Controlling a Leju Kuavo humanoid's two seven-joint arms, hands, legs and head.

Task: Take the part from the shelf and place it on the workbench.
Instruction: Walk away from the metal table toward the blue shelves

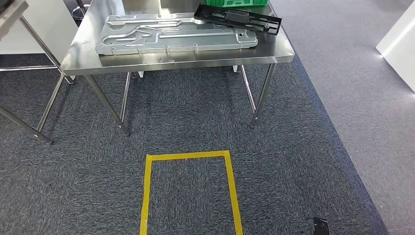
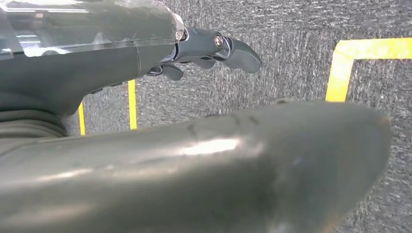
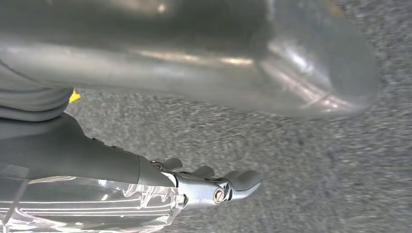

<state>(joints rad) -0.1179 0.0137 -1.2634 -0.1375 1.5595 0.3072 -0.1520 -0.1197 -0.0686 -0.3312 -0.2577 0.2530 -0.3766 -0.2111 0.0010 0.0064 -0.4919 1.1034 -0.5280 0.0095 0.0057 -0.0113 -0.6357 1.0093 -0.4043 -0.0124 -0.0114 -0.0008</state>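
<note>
Green crate (image 1: 236, 2) cut off by top edge; black part (image 1: 238, 18) partly overhangs.

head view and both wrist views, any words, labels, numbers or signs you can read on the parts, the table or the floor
No readable text in any view.
Silver metal panel on the steel workbench: bare stamped metal, no label seen.
Black plastic part: no marking legible.
Green crate: no print seen on the cropped strip.
Yellow floor tape: a plain outline, a floor marking without words.
Left hand and right hand: no lettering.
</note>
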